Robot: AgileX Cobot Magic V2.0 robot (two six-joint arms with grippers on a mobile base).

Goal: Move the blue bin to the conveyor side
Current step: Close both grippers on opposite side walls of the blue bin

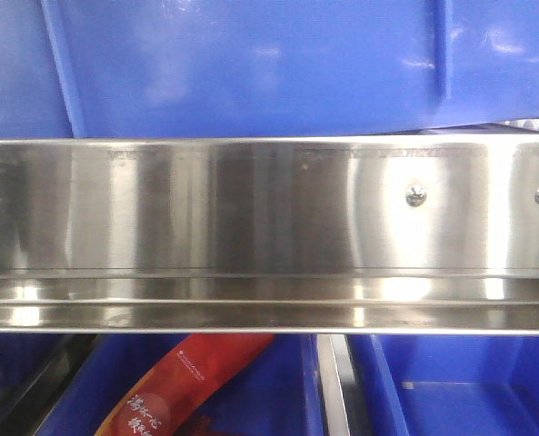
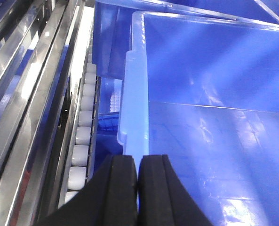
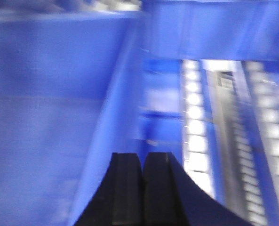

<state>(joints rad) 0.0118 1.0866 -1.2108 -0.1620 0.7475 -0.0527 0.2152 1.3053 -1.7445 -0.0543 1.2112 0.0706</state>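
Observation:
The blue bin fills the top of the front view, its glossy wall just above a steel rail. From the left wrist I look into the blue bin. Its pale rolled rim runs straight down between the black fingers of my left gripper, which is shut on that rim. The right wrist view is blurred. There the blue bin lies to the left, and its rim runs past the left of my right gripper, whose fingers are closed beside it. The conveyor side is out of view.
A shiny stainless rail with screws crosses the front view. Below it sit other blue bins, one holding a red printed packet. White rollers and steel rails run left of the bin; more rollers run along its right. Another blue bin stands behind.

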